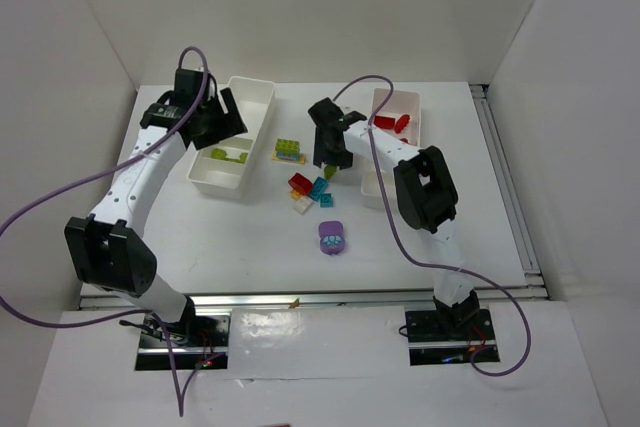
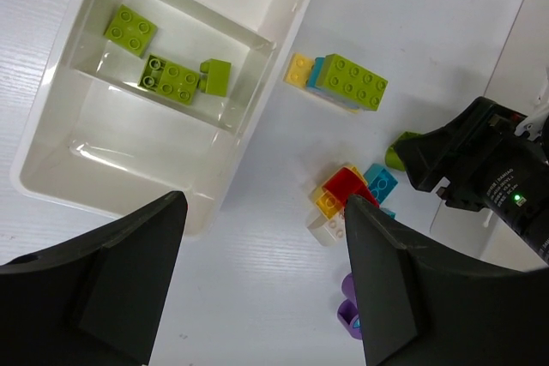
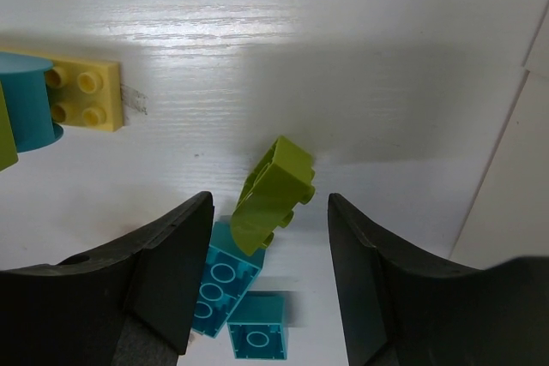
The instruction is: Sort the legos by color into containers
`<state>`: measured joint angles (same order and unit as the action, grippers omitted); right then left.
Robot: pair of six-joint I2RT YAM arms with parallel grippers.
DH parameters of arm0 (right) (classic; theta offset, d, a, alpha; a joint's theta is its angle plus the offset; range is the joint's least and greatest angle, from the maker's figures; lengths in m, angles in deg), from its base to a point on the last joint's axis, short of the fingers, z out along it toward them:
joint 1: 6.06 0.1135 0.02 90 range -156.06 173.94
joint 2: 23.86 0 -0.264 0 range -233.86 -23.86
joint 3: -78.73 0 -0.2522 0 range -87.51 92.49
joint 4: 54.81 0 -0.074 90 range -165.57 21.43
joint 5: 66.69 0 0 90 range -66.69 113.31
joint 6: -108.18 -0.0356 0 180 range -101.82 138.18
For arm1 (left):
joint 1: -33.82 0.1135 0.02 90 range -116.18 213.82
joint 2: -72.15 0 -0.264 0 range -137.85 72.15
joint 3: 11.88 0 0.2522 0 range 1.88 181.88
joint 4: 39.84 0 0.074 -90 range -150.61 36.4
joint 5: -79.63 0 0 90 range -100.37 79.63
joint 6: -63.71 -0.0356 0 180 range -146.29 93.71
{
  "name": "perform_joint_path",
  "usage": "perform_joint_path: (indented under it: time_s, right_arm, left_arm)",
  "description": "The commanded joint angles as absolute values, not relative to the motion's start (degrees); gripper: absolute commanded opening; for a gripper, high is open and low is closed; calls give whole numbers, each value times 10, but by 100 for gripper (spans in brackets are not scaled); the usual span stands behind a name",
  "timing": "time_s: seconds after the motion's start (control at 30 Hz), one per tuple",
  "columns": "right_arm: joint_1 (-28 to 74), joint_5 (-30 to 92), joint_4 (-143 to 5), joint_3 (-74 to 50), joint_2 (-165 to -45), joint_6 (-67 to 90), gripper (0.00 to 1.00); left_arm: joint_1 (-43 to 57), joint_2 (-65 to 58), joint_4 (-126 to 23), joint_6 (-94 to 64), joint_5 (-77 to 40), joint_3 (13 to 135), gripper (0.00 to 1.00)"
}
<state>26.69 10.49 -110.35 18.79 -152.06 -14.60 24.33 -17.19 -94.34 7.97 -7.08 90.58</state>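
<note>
The left white tray (image 1: 262, 97) holds three lime bricks (image 1: 230, 155), also seen in the left wrist view (image 2: 170, 77). My left gripper (image 1: 215, 125) hovers open and empty over that tray. The right white tray (image 1: 412, 107) holds red bricks (image 1: 392, 123). My right gripper (image 1: 330, 162) is open, low over the table. A tilted lime brick (image 3: 274, 193) lies between its fingers (image 3: 176, 255), with gaps on both sides. Two teal bricks (image 3: 225, 285) lie just beside it.
A lime, teal and yellow stack (image 1: 288, 150) sits between the trays. A cluster of red (image 2: 350, 184), yellow, white and teal bricks (image 1: 308, 190) lies below it. The purple piece (image 1: 332, 237) lies nearer the front. The right tray's wall (image 3: 515, 177) is close on the right gripper's right.
</note>
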Motion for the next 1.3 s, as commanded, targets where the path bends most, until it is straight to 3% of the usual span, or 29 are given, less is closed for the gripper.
perform_joint_path:
  time_s: [0.0,0.13,0.47,0.73,0.87,1.27]
  right_arm:
    - [271,109,-1112,186,-1530,-150,63]
    - [271,115,-1107,186,-1535,-150,60]
    - [276,98,-1106,239,-1508,-128,27]
    - [327,185,-959,252,-1436,-56,26]
    - [350,237,-923,315,-1486,-43,26]
    - [388,301,-851,512,-1642,-49,29]
  left_arm:
    - [246,-153,-945,64,-67,902,85]
    - [246,-153,-945,64,-62,902,85]
    - [251,-131,-945,64,-56,896,85]
    - [282,-99,-982,117,-12,901,85]
    - [301,-74,-1015,190,47,895,85]
    - [349,-9,-1045,197,47,836,85]
